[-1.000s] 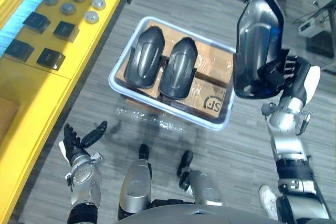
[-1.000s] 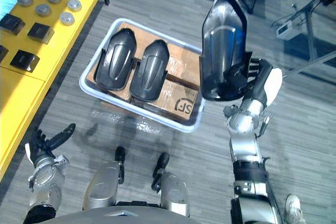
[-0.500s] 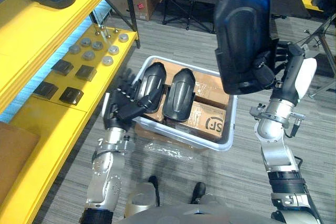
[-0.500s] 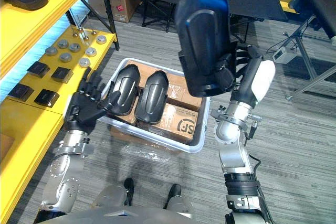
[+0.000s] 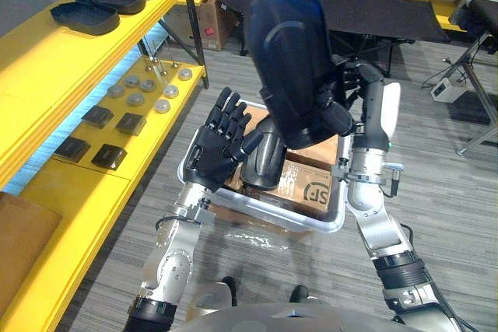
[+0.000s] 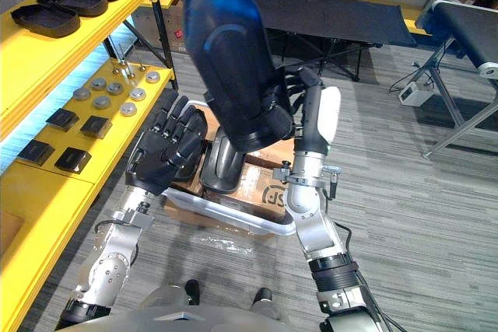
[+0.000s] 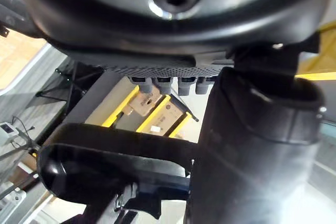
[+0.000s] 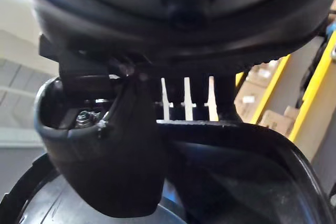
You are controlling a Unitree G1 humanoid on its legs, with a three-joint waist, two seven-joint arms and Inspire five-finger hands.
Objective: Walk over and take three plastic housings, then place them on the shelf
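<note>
Right hand point(image 5: 346, 89) grips the housing point(image 5: 284, 44), now lifted to upper centre. Left hand point(image 5: 222, 141) has risen beside it, fingers spread, seemingly to assist.

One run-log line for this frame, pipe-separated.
right hand: shut on housing, held up | left hand: open beside it | bin: second housing inside | shelf: to robot's left

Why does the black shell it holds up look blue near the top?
Left eye view: the housing in the right hand shows a bluish sheen at its upper end, likely a reflection of room light. Right eye view: the same sheen. Left wrist view: bright background leaves the left hand a dark outline.
</note>
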